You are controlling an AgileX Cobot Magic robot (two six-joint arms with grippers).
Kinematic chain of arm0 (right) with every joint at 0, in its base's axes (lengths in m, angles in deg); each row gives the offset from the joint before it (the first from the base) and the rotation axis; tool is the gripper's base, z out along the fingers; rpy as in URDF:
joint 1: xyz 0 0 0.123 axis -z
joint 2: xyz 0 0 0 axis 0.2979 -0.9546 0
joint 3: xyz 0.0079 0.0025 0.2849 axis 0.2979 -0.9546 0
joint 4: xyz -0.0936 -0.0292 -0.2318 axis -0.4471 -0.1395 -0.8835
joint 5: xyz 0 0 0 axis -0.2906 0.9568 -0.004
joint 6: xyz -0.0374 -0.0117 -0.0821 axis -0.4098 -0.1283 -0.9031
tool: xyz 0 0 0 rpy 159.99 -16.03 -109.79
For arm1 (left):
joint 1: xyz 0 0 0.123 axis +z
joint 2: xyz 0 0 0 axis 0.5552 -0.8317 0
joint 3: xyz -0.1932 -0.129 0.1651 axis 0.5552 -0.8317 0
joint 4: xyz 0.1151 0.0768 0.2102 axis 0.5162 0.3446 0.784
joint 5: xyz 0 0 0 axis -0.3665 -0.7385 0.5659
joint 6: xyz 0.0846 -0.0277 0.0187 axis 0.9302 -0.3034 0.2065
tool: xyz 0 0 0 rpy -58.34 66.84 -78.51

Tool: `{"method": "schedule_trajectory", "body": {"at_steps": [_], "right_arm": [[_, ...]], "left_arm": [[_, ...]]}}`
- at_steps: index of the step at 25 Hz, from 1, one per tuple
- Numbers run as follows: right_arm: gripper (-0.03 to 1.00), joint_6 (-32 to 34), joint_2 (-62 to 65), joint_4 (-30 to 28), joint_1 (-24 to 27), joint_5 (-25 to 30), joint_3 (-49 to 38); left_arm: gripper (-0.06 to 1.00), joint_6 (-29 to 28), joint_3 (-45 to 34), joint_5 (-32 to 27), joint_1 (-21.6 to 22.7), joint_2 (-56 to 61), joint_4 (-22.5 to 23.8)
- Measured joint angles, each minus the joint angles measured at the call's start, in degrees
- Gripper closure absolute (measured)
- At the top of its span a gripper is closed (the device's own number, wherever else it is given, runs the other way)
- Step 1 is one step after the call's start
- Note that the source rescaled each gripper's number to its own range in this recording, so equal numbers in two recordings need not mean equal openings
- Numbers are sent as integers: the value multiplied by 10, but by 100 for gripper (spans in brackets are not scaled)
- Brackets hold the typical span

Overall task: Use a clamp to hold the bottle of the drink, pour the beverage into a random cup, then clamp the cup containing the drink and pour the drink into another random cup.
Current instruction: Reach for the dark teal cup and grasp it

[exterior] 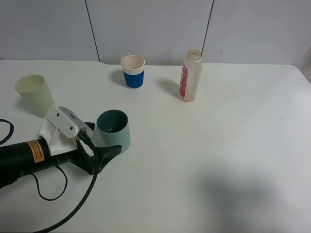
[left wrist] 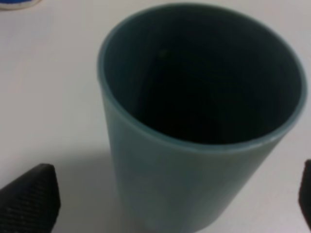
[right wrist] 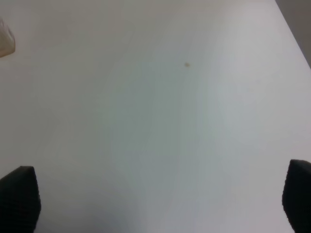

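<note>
Exterior high view: bottle [exterior: 190, 75] upright near the far edge of the worktop [exterior: 218, 145], teal cup [exterior: 113, 130] near the left edge, flanked by the left tool [exterior: 102, 138]; left wrist view: tool released, fingers [left wrist: 29, 199] clear of the cup; right wrist view: right tool [right wrist: 158, 199] released over the worktop

Teal cup [exterior: 115, 135], blue-banded cup [exterior: 132, 74]

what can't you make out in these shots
Teal cup contents: the left wrist view shows only a dark interior, and it is too small in the exterior high view.
Right gripper: outside the exterior high view; the right wrist view shows only its fingers, cut off by the frame edge.
Bottle label text: too small in the exterior high view.
</note>
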Motion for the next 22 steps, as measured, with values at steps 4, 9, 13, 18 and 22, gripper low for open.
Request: {"method": "schedule_trajectory", "body": {"at_steps": [4, 9, 13, 18, 22], "right_arm": [[-3, 0, 0, 0, 0, 0, 0], [-3, 0, 0, 0, 0, 0, 0], [-3, 0, 0, 0, 0, 0, 0], [-3, 0, 0, 0, 0, 0, 0], [-3, 0, 0, 0, 0, 0, 0]], "left_arm": [[-5, 0, 2, 0, 0, 0, -1], [-5, -3, 17, 0, 0, -5, -2], [-5, -19, 35, -1, 0, -38, 0], [-5, -22, 54, 0, 0, -58, 6], [-5, -23, 68, 0, 0, -74, 12]]}}
